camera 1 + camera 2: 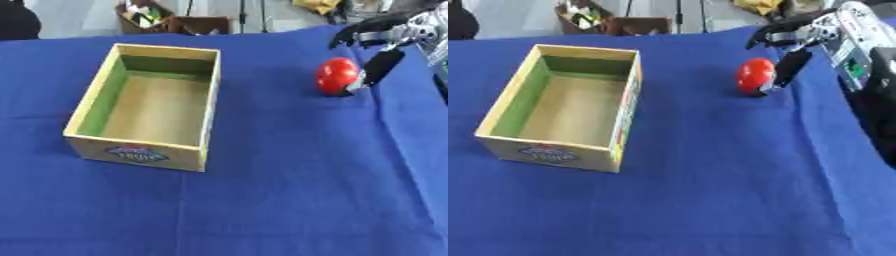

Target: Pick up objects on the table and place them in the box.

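My right hand hangs fingers spread over the red ball, thumb beside it, at 2 o'clock from the box. It looks smooth, light, likely to roll; I'd cup its sides.

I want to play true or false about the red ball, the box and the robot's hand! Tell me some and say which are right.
1. The red ball is lying inside the box. False: it sits on the blue cloth, to the right of the box and apart from it.
2. Nothing lies inside the box. True.
3. The robot's right hand is right beside the ball, on its right. True.
4. The hand has lifted the ball high above the table. False: the ball rests on the cloth.
5. The cloth on the table is green. False: it is blue; only the inside walls of the box look green.
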